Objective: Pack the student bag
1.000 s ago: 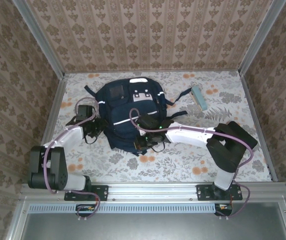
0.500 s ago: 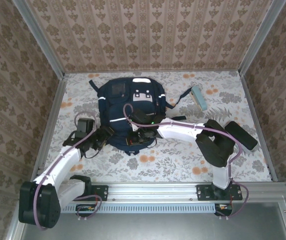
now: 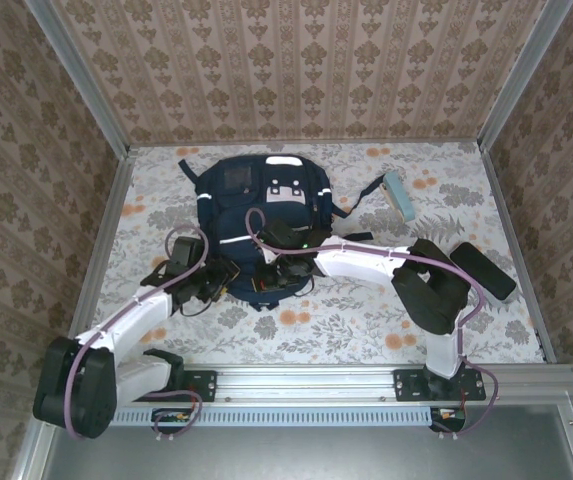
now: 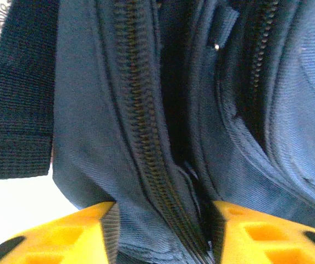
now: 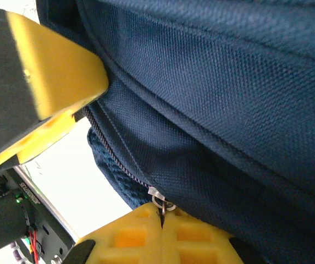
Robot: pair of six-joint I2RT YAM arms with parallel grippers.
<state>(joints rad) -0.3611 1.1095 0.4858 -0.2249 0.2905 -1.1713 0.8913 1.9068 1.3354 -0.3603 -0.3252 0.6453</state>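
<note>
Large dark navy fabric backpack [image 3: 228, 212], white-striped, flat on floral-patterned table [image 3: 366, 320], rear centre. Left gripper [image 4: 162, 223] front-left of table centre, pinching backpack's zippered near-edge fold; right gripper [image 5: 162, 236] just beside, closed on small metal zipper pull [image 5: 158, 199].

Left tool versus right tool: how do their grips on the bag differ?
The left tool has jaws apart, seemingly pinching a fold of the student bag with its zipper track; the right tool is shut on a metal zipper pull. The left tool is at the bag's near-left corner, the right tool mid-edge. Both have yellow fingers.
</note>
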